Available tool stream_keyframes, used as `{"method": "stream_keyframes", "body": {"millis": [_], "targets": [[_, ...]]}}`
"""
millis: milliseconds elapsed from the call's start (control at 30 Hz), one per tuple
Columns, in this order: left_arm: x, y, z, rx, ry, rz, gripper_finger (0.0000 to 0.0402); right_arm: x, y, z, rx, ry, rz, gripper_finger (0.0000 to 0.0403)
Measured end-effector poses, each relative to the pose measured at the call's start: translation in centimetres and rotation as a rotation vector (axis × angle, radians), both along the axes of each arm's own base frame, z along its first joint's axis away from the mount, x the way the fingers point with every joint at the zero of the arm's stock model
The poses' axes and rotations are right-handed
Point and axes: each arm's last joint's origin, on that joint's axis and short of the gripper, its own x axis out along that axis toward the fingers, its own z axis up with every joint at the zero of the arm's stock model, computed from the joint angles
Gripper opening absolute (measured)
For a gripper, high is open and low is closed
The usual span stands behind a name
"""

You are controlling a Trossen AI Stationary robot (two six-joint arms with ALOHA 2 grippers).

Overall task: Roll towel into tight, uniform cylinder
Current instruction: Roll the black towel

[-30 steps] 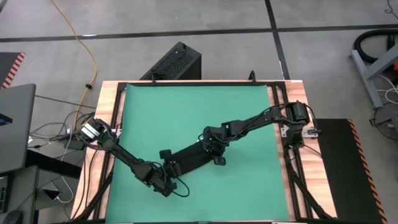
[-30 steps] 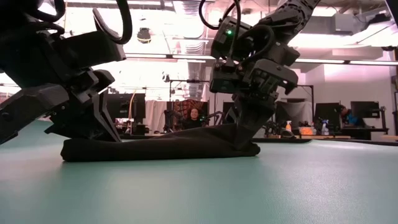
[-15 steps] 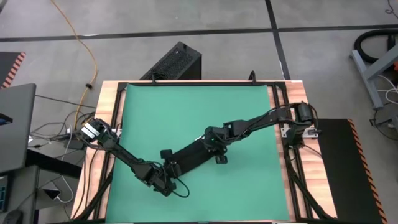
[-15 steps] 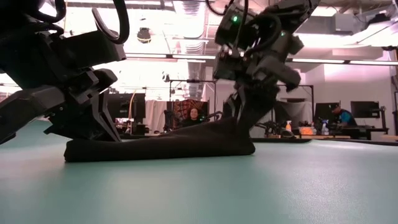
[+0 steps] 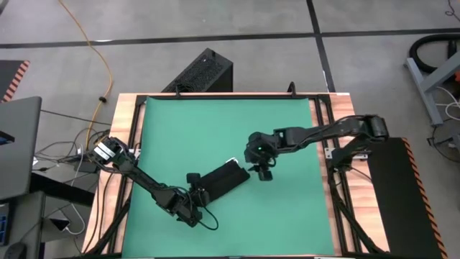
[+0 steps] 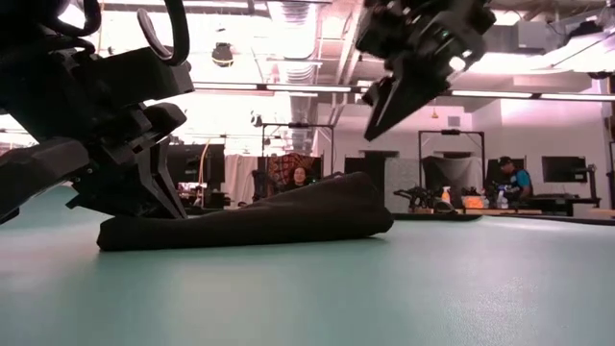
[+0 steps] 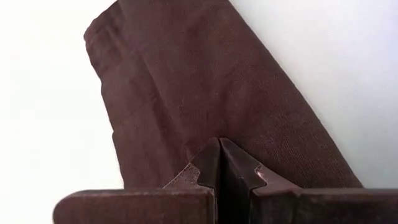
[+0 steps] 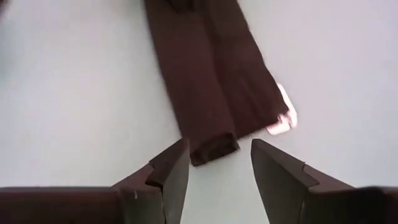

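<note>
Green mat point(image 5: 215, 129) on wooden table point(image 5: 122, 122); black ribbed box point(image 5: 203, 72), yellow cable point(image 5: 97, 54) on floor

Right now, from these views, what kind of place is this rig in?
Probably a robotics lab or workshop: bright ceiling strip lights, a far workbench with monitors and bottles, a yellow cable across the bare grey floor.

Black towel point(image 5: 224, 180) with small white tag point(image 5: 231, 161), plain green mat point(image 5: 215, 122), black ribbed box point(image 5: 203, 72)
</note>
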Motion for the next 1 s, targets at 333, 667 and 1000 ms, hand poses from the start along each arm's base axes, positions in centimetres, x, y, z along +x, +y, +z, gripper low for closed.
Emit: {"method": "stream_keyframes", "body": {"millis": [333,667,1000], "targets": [[0.0,0.0,0.0,0.018,0.014,-0.021,0.0000,1.3,1.4,-3.9,-0.050,-0.185,0.099,0.0085],[-0.1,0.0,-0.1,0.071,0.052,-0.089,0.0000,3.1,0.1,-8.7,-0.056,-0.086,0.061,0.0017],[-0.1,0.9,-0.2,0.174,0.144,-0.178,0.0000,3.5,-0.2,-11.6,-0.006,0.010,0.002,0.0036]]}}
